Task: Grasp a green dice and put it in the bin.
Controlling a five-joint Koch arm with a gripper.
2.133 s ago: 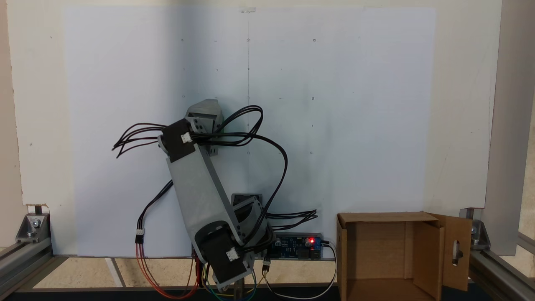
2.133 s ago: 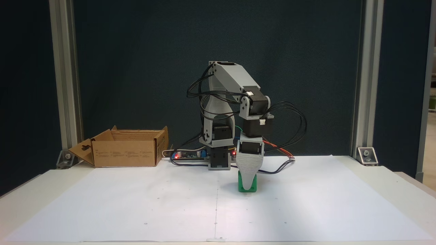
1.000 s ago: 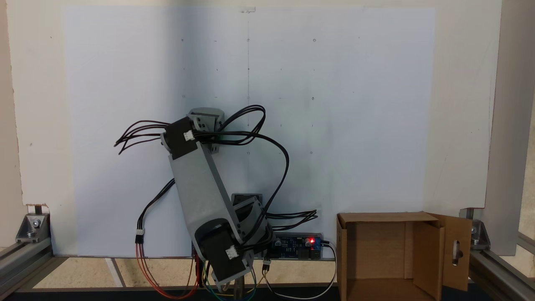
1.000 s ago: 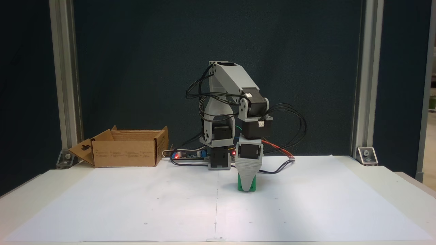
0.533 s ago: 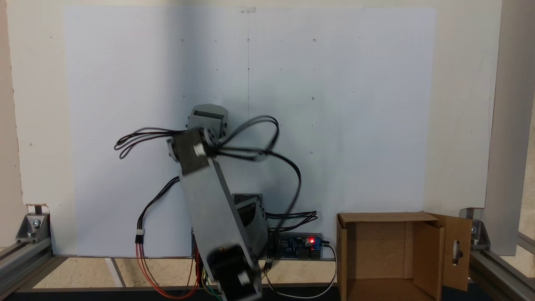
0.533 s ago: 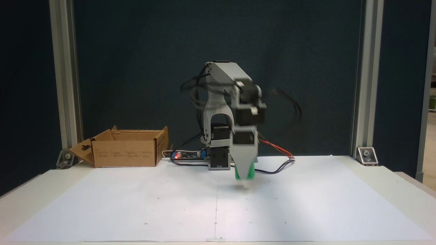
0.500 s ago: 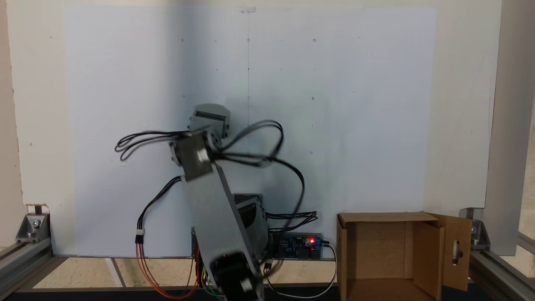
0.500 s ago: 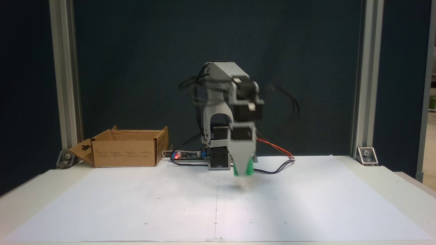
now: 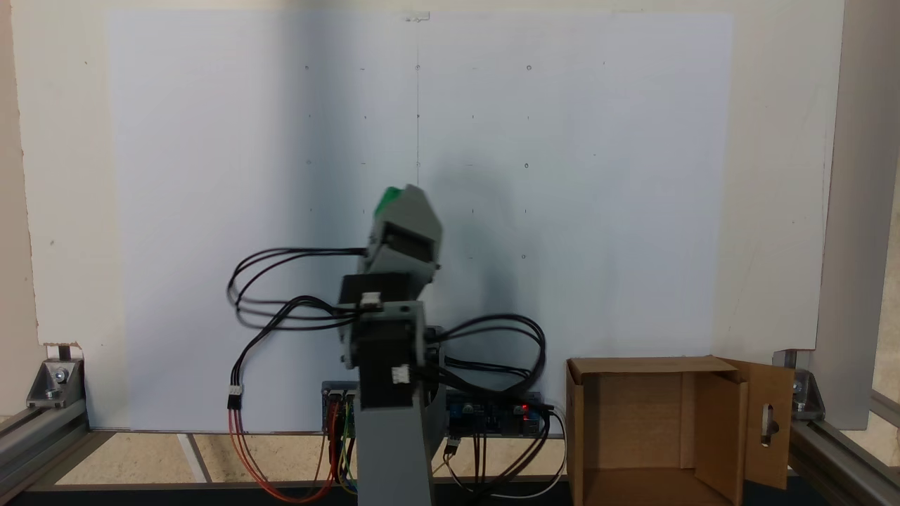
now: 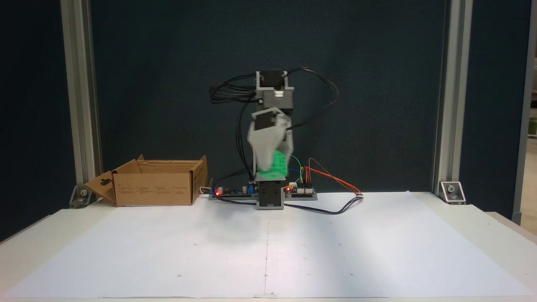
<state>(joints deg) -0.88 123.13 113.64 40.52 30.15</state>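
white paper sheet [image 10: 168,251], aluminium frame posts [image 10: 79,105]

overhead behind arm, front facing arm

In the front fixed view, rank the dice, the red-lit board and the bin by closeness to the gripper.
1. Dice: in the gripper, held high off the table.
2. Board: below, left of the arm's base.
3. Bin: far left, at the table's back.

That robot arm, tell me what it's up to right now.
The gripper holds the green dice in the air above the white paper, in front of the arm's base. The cardboard box sits open off to the left in this fixed view, with nothing seen inside it. The dice has not been dropped in yet.
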